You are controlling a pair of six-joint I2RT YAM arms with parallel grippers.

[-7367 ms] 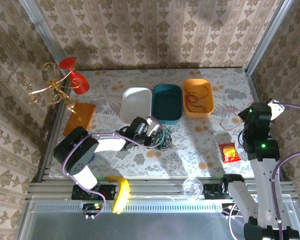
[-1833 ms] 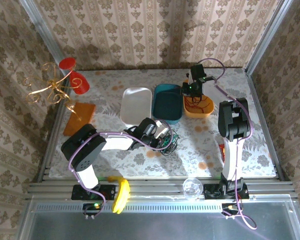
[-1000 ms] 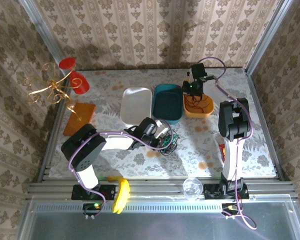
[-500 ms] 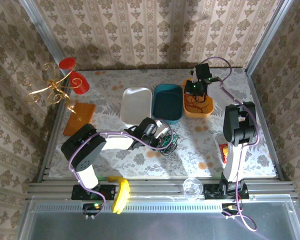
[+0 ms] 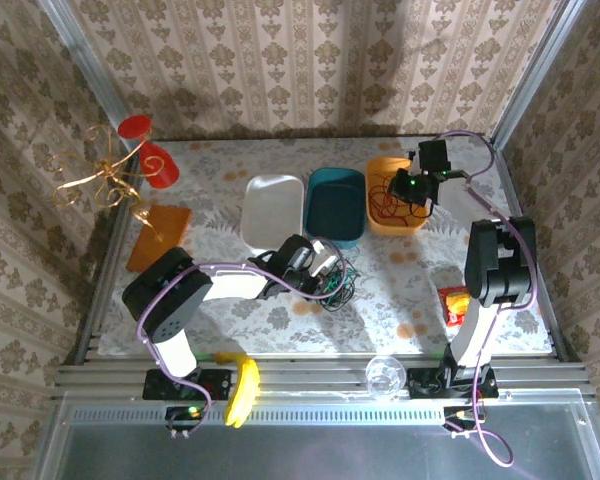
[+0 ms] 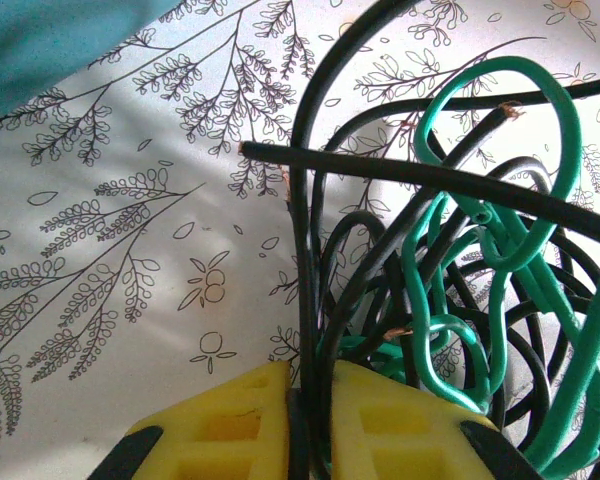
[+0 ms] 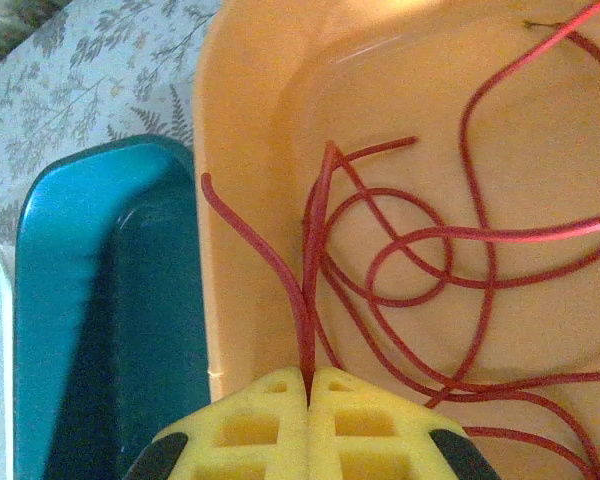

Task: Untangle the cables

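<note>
Cables sit apart: black cable (image 6: 302, 250) and green cable (image 6: 500, 230) tangle on the table (image 6: 130, 250), left gripper (image 6: 302, 400) clamped on the black one, while red cable (image 7: 400, 240) (loose loops) lies in the orange tub (image 7: 240, 120), pinched by the right gripper (image 7: 308, 385).

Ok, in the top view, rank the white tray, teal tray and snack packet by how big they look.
1. teal tray and white tray: look about alike, no ranking between them.
2. snack packet: clearly smallest.
</note>
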